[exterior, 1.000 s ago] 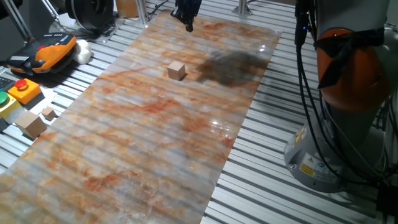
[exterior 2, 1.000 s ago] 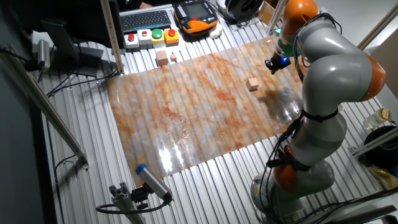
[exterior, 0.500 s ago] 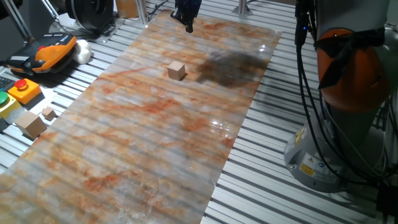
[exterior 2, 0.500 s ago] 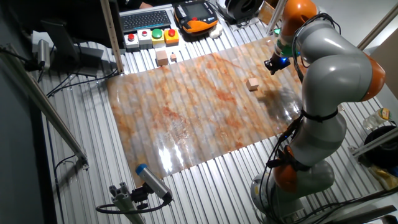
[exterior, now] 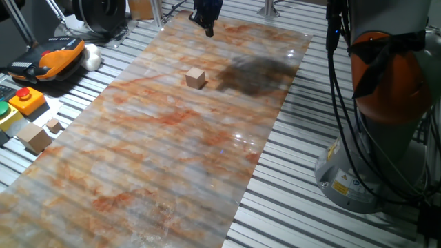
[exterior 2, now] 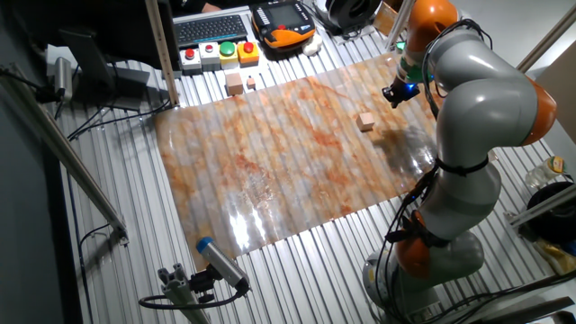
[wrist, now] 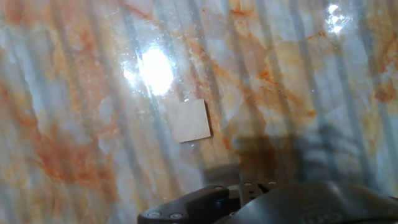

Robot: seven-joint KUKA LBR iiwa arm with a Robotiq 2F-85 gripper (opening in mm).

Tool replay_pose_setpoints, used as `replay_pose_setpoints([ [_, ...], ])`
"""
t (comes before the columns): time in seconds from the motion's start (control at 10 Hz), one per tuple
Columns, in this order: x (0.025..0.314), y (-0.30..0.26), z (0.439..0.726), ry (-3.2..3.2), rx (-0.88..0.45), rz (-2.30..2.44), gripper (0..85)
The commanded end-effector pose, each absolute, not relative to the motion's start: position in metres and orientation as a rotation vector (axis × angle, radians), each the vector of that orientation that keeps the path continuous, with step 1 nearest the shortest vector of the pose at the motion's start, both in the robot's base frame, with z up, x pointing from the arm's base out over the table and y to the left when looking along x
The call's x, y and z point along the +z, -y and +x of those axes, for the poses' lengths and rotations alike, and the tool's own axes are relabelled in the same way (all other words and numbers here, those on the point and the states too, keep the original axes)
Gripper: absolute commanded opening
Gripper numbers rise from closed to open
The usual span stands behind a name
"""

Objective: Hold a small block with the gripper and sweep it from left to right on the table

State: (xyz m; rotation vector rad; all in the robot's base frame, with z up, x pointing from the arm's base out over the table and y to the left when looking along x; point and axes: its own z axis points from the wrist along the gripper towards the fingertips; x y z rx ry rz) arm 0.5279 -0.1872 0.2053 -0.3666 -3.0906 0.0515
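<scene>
The small block point(exterior: 196, 78), a light-tan wooden cube, rests on the marbled orange and grey table point(exterior: 158, 158), towards its far end. It also shows in the other fixed view point(exterior 2: 364, 121) and in the hand view point(wrist: 191, 121). The black gripper point(exterior: 209, 27) hangs above the far edge of the table, beyond the block and apart from it. Its blue light glows in the other fixed view point(exterior 2: 397, 95). The fingers taper to a single tip and look shut, holding nothing. In the hand view only the dark gripper body point(wrist: 249, 199) shows, below the block.
A larger tan block point(exterior: 33, 136) and a tiny wooden cube point(exterior: 54, 125) lie on the slats left of the sheet, by a red button box point(exterior: 26, 98) and an orange teach pendant point(exterior: 52, 58). The robot's base point(exterior: 358, 172) stands to the right.
</scene>
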Motion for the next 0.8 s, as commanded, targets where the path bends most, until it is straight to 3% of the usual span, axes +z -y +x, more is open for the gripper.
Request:
replay_pose_setpoints([
  [0.0,0.2051,0.1876,0.5278,3.089,0.035,-0.384,0.0],
  [0.7,0.2051,0.1876,0.5278,3.098,0.042,-0.424,0.0],
])
